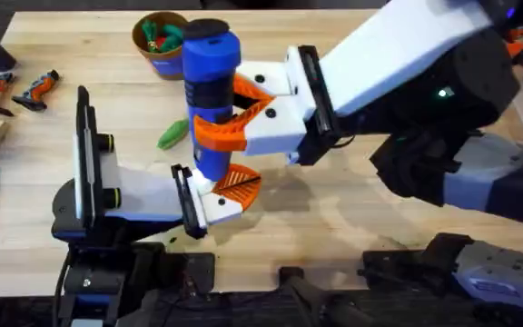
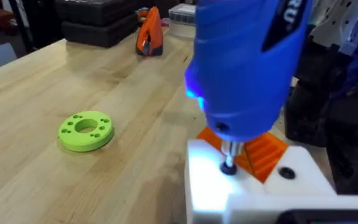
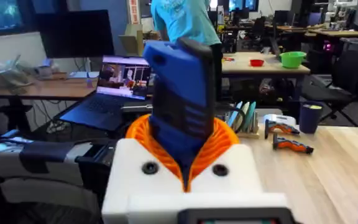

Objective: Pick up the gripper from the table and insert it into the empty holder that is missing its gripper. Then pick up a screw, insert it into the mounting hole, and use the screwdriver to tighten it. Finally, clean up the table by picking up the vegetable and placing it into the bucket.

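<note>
We are in the tightening step: the right gripper (image 1: 243, 113) clenches the screwdriver (image 1: 210, 91) upright, its bit seated on what looks like the screw head in the white holder (image 2: 229, 186), which carries the orange gripper (image 1: 236, 184). The left gripper's (image 1: 221, 195) fingers are closed. Next we must keep the bit square while driving, then move the vegetable (image 1: 172, 135) into the bucket (image 1: 159, 41).

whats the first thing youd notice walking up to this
The fat blue screwdriver standing upright mid-table, clamped in the right gripper, its bit pressed onto the left arm's white finger mount. Behind it, the green vegetable lies on the wood near the bucket.
</note>
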### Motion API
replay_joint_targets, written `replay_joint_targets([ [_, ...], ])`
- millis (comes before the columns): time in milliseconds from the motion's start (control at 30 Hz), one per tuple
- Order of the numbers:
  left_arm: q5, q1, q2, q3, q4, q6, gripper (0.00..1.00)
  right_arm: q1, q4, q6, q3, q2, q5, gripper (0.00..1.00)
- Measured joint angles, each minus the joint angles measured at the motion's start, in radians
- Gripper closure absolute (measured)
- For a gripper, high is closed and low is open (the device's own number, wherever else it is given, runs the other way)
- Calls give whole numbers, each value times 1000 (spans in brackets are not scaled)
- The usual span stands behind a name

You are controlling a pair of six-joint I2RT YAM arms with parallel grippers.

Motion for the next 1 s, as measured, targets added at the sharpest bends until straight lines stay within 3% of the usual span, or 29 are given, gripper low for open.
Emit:
replay_joint_targets([
  [1000,0,0,0,0,0,0,989,0,-24,-14,14,0,-11,976],
])
